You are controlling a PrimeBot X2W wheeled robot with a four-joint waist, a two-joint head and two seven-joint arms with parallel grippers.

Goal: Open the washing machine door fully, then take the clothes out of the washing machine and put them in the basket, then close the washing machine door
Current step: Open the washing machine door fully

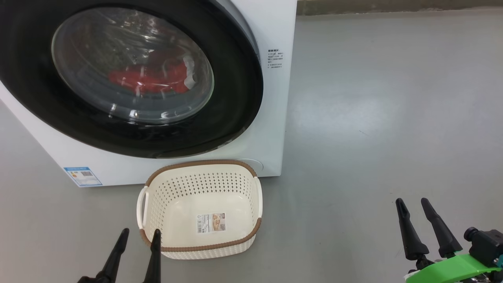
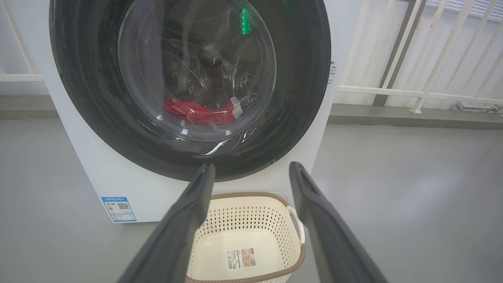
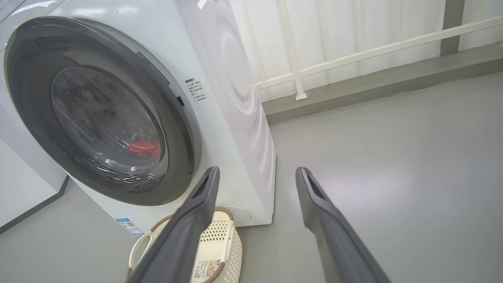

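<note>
The white washing machine (image 1: 271,118) fills the upper left of the head view. Its round black-rimmed door (image 1: 235,98) is shut. Behind the glass lie the red clothes (image 1: 149,80), also visible as clothes (image 2: 196,112) and clothes (image 3: 145,148). In front of the machine the cream basket (image 1: 235,236) stands on the floor, holding nothing but its paper label. My left gripper (image 1: 139,235) is open just before the basket's near left corner. Over bare floor to the right, my right gripper (image 1: 413,203) is open too, nothing between its fingers.
Grey floor (image 1: 373,118) stretches to the right of the machine. A white railing (image 3: 353,55) and a low kerb run along the wall behind. A blue sticker (image 1: 83,176) marks the machine's lower left front.
</note>
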